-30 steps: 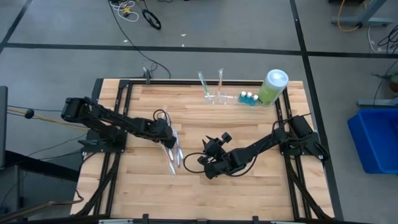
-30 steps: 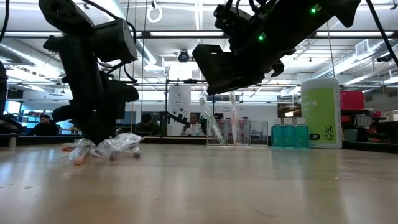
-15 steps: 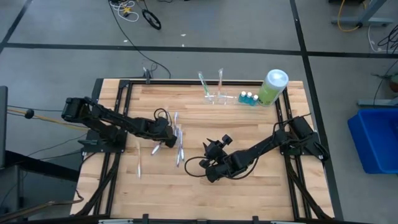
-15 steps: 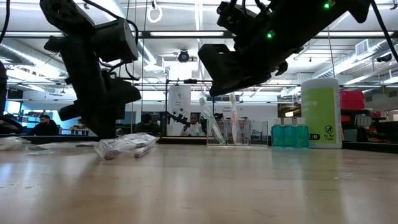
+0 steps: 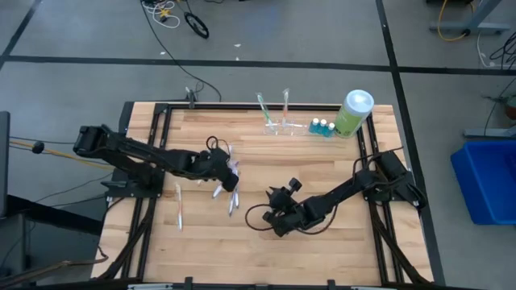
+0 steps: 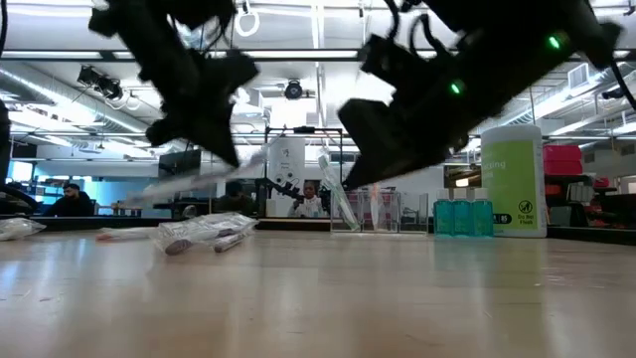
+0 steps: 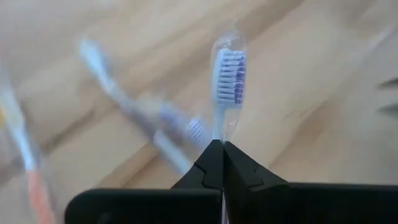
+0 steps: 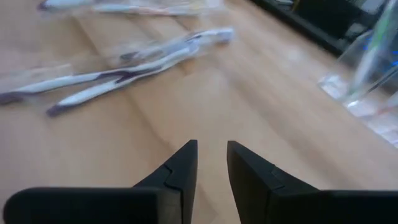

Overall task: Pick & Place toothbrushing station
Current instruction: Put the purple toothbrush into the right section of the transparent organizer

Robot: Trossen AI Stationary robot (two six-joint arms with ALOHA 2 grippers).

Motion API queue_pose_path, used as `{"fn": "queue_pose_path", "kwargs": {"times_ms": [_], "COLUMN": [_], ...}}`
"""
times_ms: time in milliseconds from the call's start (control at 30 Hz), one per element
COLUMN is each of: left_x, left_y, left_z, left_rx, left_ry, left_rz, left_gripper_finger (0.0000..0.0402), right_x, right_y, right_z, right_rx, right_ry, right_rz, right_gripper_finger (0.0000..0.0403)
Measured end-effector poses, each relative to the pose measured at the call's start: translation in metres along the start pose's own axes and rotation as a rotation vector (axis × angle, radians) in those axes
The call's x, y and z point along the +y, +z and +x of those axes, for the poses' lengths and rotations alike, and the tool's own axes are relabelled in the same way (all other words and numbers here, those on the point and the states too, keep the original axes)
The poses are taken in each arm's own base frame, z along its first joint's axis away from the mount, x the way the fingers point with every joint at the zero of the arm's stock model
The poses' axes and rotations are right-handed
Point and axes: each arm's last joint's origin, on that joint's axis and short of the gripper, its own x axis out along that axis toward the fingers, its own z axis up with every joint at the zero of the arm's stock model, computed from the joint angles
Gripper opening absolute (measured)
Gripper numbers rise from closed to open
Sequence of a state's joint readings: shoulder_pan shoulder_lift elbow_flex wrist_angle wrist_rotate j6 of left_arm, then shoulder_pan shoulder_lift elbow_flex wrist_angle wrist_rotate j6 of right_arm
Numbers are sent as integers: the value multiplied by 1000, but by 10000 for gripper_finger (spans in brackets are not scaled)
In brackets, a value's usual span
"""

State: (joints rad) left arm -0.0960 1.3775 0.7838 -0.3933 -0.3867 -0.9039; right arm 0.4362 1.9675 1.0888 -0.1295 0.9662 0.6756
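High view: toothbrushing station (image 5: 281, 125) at far edge (well beyond left hand (image 5: 228, 171)).

Both arms are basically all black, chunky jointed segments bolted to black frame rails that run along the table edges. The left arm (image 5: 137, 157) has a thin black cable looping out near its wrist, at about 12 o'clock off the joint. The right arm (image 5: 347, 189) has a similar loose cable curling at roughly 9 o'clock from its wrist, plus knobby round bits on top. From table level the right one shows small green indicator lights on its dark housing. The fingers (image 8: 180, 171) are matte black, wedge-shaped, tapering to blunt flat tips with bevelled edges.
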Motion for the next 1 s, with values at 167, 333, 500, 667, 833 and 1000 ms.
{"fn": "queue_pose_path", "kwargs": {"times_ms": [167,333,500,667,833,1000], "left_x": [-29,-55,-71,-82,-90,-91], "left_y": [13,16,13,7,6,7], "left_z": [-21,-30,-35,-31,-30,-31], "left_rx": [-186,-385,-519,-593,-639,-655], "left_ry": [-135,-328,-377,-396,-428,-433], "left_rz": [61,128,193,252,277,289], "left_gripper_finger": [1,2,1,0,0,0], "right_x": [-4,-13,-26,-36,-39,-43], "right_y": [-23,-23,-15,-1,15,32], "right_z": [6,0,-12,-19,-16,-16], "right_rx": [-63,-250,-455,-603,-619,-599], "right_ry": [199,374,477,476,463,469], "right_rz": [140,252,339,440,465,427], "right_gripper_finger": [104,140,190,233,247,237]}}
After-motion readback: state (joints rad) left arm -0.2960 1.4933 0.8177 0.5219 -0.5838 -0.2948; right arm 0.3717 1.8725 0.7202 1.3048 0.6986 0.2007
